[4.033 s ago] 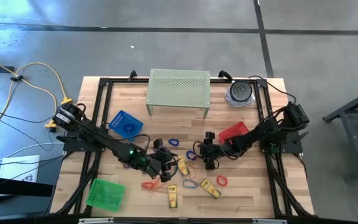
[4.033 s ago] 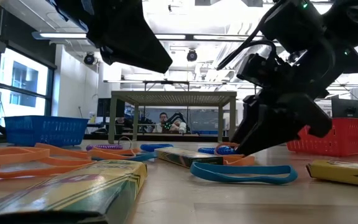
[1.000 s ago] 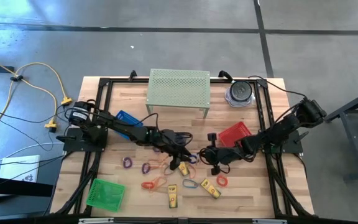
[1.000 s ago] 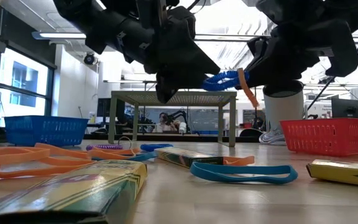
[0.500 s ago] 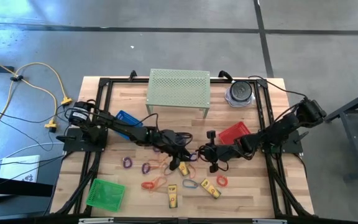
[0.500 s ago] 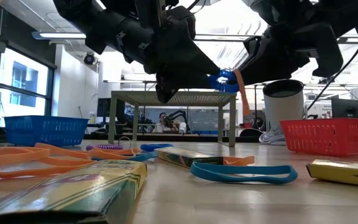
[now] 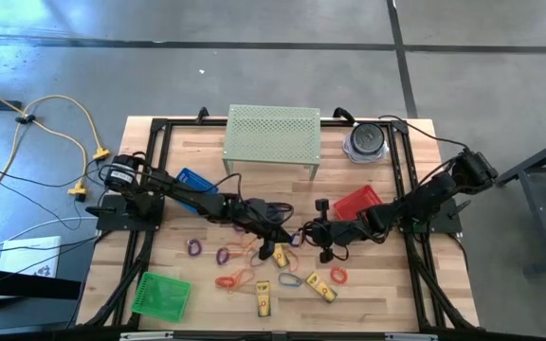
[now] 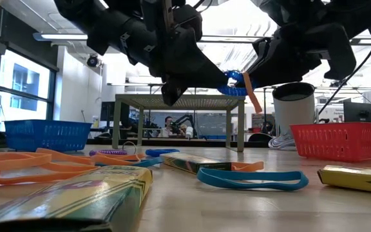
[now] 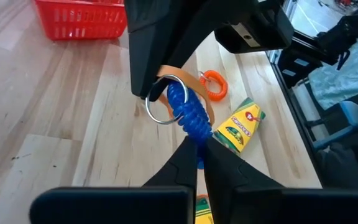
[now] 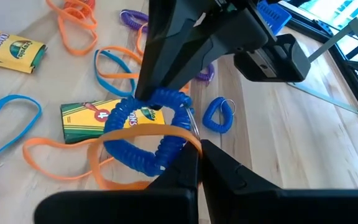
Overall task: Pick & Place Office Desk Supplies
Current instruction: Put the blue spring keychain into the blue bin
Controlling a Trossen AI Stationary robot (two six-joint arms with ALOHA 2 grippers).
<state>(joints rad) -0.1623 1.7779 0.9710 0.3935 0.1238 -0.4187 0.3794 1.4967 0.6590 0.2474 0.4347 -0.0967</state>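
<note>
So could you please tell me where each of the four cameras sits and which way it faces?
High view: above the table, looking straight down; both arms, left pincer meeting right pincer.
Low view: at table-top height, facing the room; arms overhead sharing the blue coil.
Left wrist view: on the left arm, past its fingers toward the red basket.
Right wrist view: on the right arm, toward the left arm.
Both wrist views share the blue coil and an orange band.

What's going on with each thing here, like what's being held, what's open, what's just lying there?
Left hand: shut on blue coil loop.
Right hand: shut on blue coil loop.
Blue coil loop: lifted, held between both.
Orange band: hanging with it.
Crayon box: lying flat.
Red basket: upright.
</note>
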